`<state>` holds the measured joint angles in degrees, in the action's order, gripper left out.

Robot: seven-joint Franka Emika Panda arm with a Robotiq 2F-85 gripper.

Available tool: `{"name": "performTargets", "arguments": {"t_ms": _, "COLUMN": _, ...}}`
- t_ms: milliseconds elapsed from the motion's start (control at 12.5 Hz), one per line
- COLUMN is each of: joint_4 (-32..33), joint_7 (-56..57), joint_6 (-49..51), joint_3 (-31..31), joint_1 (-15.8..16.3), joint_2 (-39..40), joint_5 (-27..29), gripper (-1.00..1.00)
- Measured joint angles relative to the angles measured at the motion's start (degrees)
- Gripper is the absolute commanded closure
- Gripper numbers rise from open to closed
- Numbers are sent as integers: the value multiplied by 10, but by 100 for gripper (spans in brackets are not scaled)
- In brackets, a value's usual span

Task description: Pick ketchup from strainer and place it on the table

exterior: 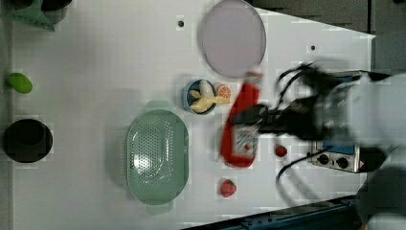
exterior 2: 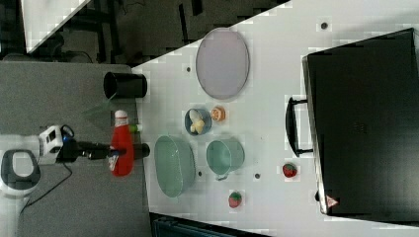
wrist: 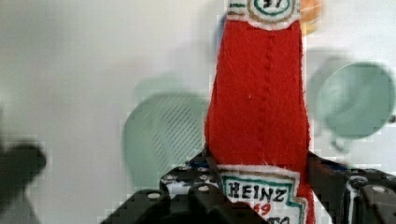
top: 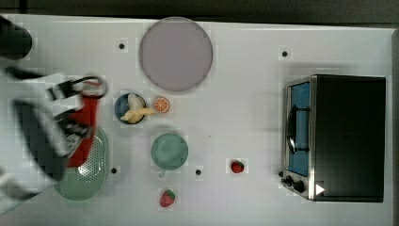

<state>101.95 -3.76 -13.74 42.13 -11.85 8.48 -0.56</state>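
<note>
My gripper (top: 70,134) is shut on the ketchup (top: 90,120), a red squeeze bottle with a white label, and holds it by its lower body. The bottle hangs in the air, above the strainer's far end in the top view. In the left view the ketchup (exterior: 242,127) and gripper (exterior: 261,120) appear to the right of the empty pale green strainer (exterior: 155,155). The right view has the ketchup (exterior 2: 122,148) left of the strainer (exterior 2: 174,165). From the wrist, the ketchup (wrist: 259,107) stands between the fingers (wrist: 322,175), with the strainer (wrist: 163,135) below. The table (top: 244,108) is white.
A grey-lilac plate (top: 175,53) lies at the back. A blue bowl with banana (top: 131,109), an orange slice (top: 161,104) and a teal cup (top: 169,150) sit beside the strainer. Two strawberries (top: 237,166) (top: 167,198) lie loose. A toaster oven (top: 336,136) stands at the top view's right.
</note>
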Motion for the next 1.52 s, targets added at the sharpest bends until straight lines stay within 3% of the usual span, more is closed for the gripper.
{"name": "performTargets", "arguments": {"t_ms": 480, "joint_4": 1, "joint_7": 34, "joint_6": 0, "joint_3": -109, "joint_1": -89, "joint_2": -2, "joint_5": -3, "gripper": -21}}
{"name": "performTargets", "arguments": {"t_ms": 1040, "joint_4": 114, "joint_7": 135, "joint_6": -63, "joint_3": -217, "joint_1": -115, "joint_2": -2, "joint_5": 2, "gripper": -21}}
{"name": "performTargets", "arguments": {"t_ms": 1520, "joint_4": 260, "joint_7": 148, "joint_6": -265, "joint_3": -237, "joint_1": -111, "joint_2": 4, "joint_5": 2, "gripper": -21}}
